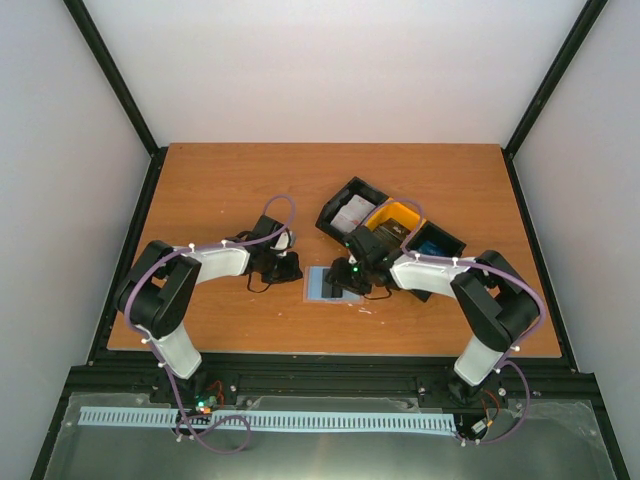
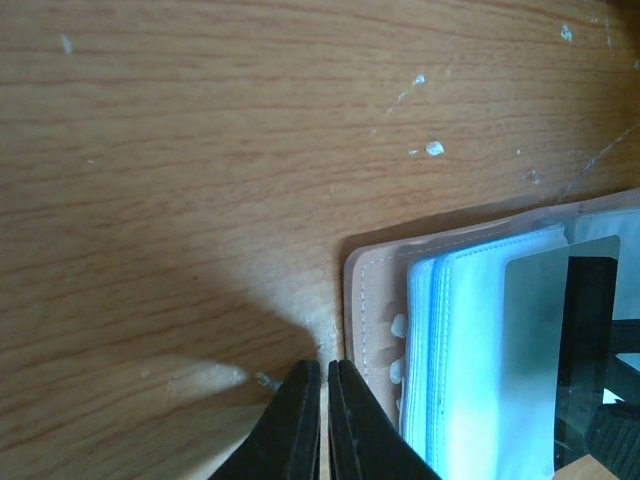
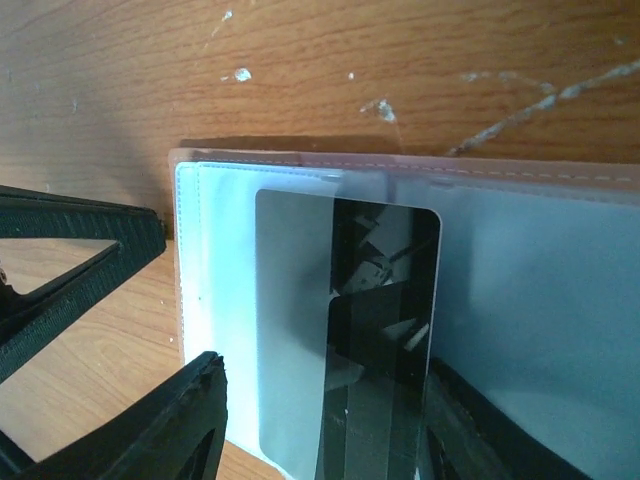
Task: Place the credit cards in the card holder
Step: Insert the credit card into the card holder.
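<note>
Left gripper, jaws pressed shut on nothing, sits low over the table just left of the open card holder, its arm bent inward. Right gripper, jaws parted narrower than the dark grey credit card lying on the holder, hangs over it.

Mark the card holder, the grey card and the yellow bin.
card holder (image 3: pixel 215 300): right wrist view, pale inner page
grey card (image 3: pixel 295 330): right wrist view, left half
yellow bin (image 1: pixel 392 213): top external view, bare inside
</note>
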